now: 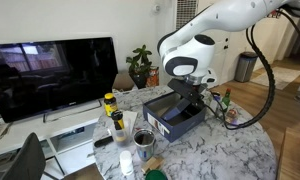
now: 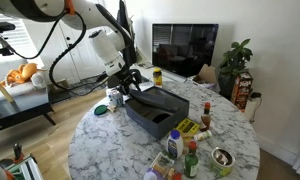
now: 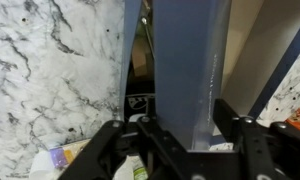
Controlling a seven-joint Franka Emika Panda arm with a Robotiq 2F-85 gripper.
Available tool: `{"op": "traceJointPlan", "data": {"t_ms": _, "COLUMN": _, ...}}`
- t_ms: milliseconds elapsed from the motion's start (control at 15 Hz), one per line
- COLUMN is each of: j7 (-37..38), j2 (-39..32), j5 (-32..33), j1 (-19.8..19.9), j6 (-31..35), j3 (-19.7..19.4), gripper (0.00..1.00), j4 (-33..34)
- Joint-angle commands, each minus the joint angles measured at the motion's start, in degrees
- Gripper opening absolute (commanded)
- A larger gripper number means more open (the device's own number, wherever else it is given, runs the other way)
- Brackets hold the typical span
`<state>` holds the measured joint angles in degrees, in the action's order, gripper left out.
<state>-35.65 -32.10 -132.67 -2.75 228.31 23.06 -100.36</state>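
A dark blue-grey open box stands on the round marble table in both exterior views. My gripper hangs over one end of it, pointing down at its rim. In the wrist view the gripper straddles a long blue piece lying across the box, one black finger on each side of it. The piece fills the gap between the fingers. Whether the pads press on it does not show. The box's inside is partly visible.
Sauce bottles, a metal tin and snack packets crowd the table beside the box. A mug stands near the gripper. A TV and a potted plant stand behind.
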Motion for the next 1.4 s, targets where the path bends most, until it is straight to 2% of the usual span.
{"op": "traceJointPlan", "data": {"t_ms": 0, "j7": -4.74, "j2": 0.87, "j5": -3.43, "j1": 2.35, "j6": 1.25, "j3": 1.56, "gripper": 0.94, "j4": 0.39}}
{"op": "traceJointPlan", "data": {"t_ms": 67, "j7": -5.69, "j2": 1.01, "j5": -3.91, "j1": 2.68, "j6": 1.38, "j3": 1.75, "gripper": 1.00, "j4": 0.43}}
{"op": "traceJointPlan", "data": {"t_ms": 133, "j7": -6.50, "j2": 1.04, "j5": -4.24, "j1": 2.86, "j6": 1.66, "j3": 1.76, "gripper": 1.00, "j4": 0.55}}
{"op": "traceJointPlan", "data": {"t_ms": 267, "j7": -8.55, "j2": 0.77, "j5": -5.18, "j1": 3.24, "j6": 2.21, "j3": 1.85, "gripper": 0.72, "j4": 0.99}}
{"op": "traceJointPlan", "data": {"t_ms": 333, "j7": -9.31, "j2": 0.55, "j5": -5.54, "j1": 3.28, "j6": 2.51, "j3": 1.82, "gripper": 0.72, "j4": 1.26}}
{"op": "traceJointPlan", "data": {"t_ms": 733, "j7": -12.99, "j2": 0.85, "j5": -7.71, "j1": 3.45, "j6": 3.89, "j3": 1.55, "gripper": 0.26, "j4": 1.75}}
{"op": "traceJointPlan", "data": {"t_ms": 867, "j7": -13.67, "j2": 1.66, "j5": -8.04, "j1": 3.49, "j6": 4.18, "j3": 1.53, "gripper": 0.13, "j4": 1.66}}
{"op": "traceJointPlan", "data": {"t_ms": 933, "j7": -13.83, "j2": 2.24, "j5": -8.07, "j1": 3.49, "j6": 4.25, "j3": 1.45, "gripper": 0.13, "j4": 1.48}}
{"op": "traceJointPlan", "data": {"t_ms": 1067, "j7": -14.78, "j2": 3.69, "j5": -8.52, "j1": 3.73, "j6": 4.06, "j3": 1.53, "gripper": 0.05, "j4": 1.15}}
{"op": "traceJointPlan", "data": {"t_ms": 1333, "j7": -15.12, "j2": 7.26, "j5": -9.09, "j1": 3.42, "j6": 4.20, "j3": 0.56, "gripper": 0.06, "j4": -0.01}}
